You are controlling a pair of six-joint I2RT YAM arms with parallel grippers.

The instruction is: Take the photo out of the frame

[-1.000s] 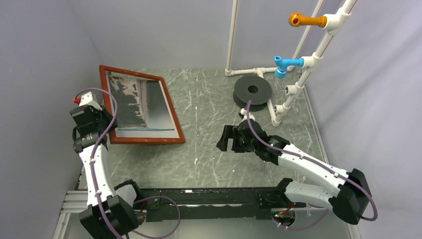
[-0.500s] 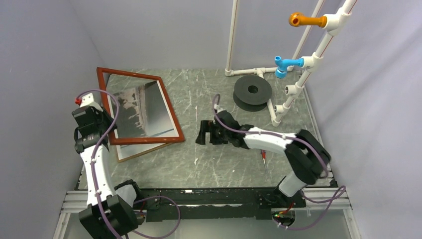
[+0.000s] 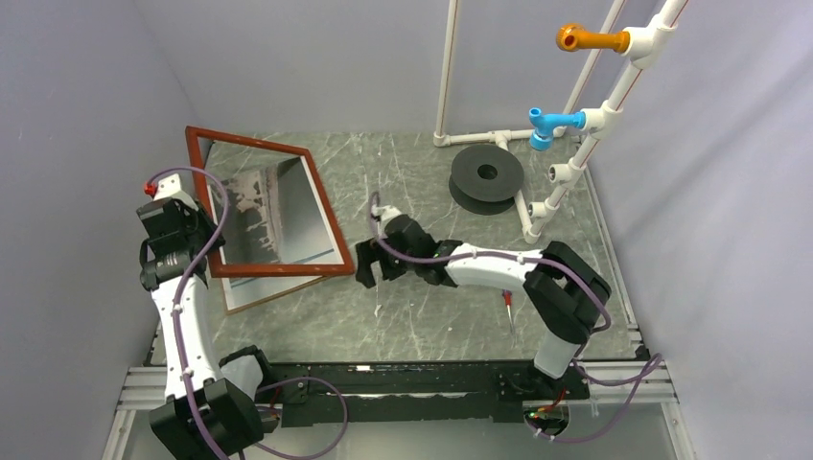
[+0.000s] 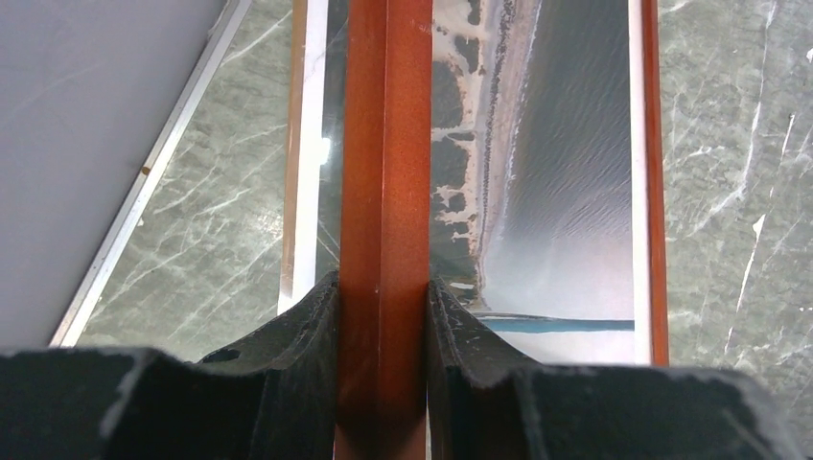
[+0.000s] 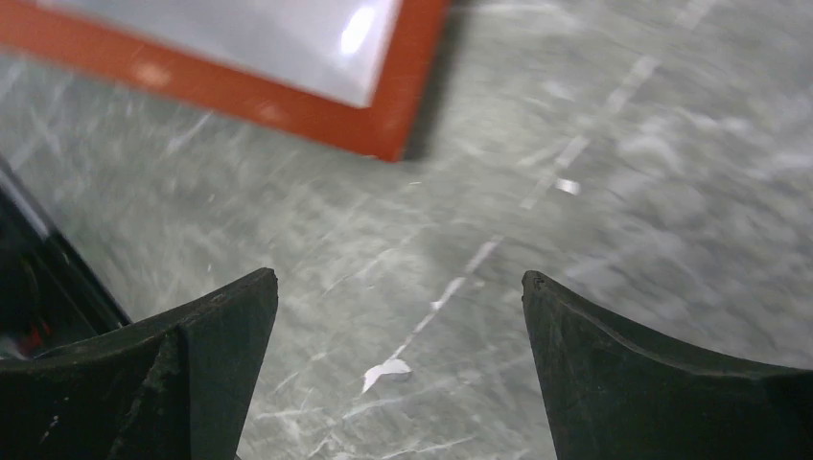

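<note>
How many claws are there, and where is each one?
2. The left claw is clamped on the reddish-brown frame's side rail. The right claw hangs open above the table, just beside the frame's near corner. None seem hidden.

Left arm [image 3: 182, 326] and right arm [image 3: 489, 266] — white shells, black joints, purple cables [image 3: 224, 206]; left gripper [image 4: 383, 307] and right gripper [image 5: 398, 287] matte black.

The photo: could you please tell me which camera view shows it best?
The left wrist view: the photo is close and sharp, though the frame rail hides a strip. The top external view shows it small and distant; the right wrist view catches only a blurred glossy corner.
</note>
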